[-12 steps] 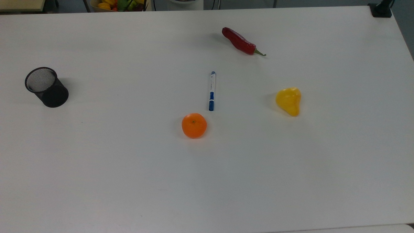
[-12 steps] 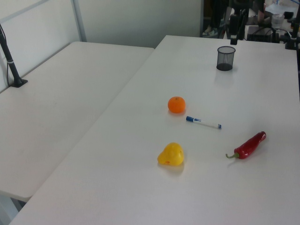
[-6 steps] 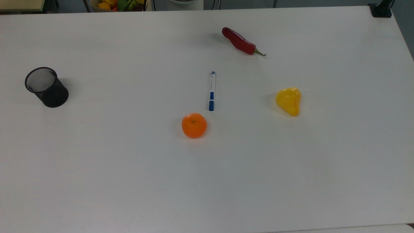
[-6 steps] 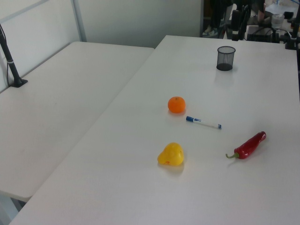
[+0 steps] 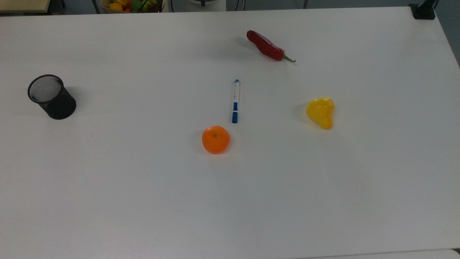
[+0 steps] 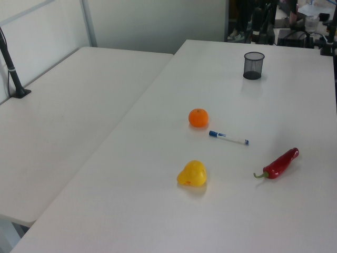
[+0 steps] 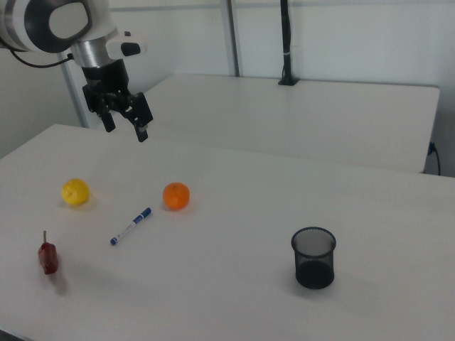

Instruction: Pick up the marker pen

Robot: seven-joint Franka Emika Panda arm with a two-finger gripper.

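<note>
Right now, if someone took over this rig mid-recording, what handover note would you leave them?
Pincer: open, holding nothing, raised well above the white table, beyond the fruit in the right view.
Slim white marker pen with blue cap: lying flat mid-table, untouched, cap end close to the round orange but apart from it.
Nearby: yellow pear-shaped fruit, red chilli pepper, black mesh cup standing off to the top view's left.
Done: nothing.
Left: descend over the marker, grip, lift.

Light: bright, even, diffuse from overhead.
Shadows: faint and soft, beside the mesh pen cup [image 5: 52, 97] and orange [image 5: 215, 139].
Glare: mild sheen on the white table [image 5: 143, 201].
Focus: slightly soft throughout.
</note>
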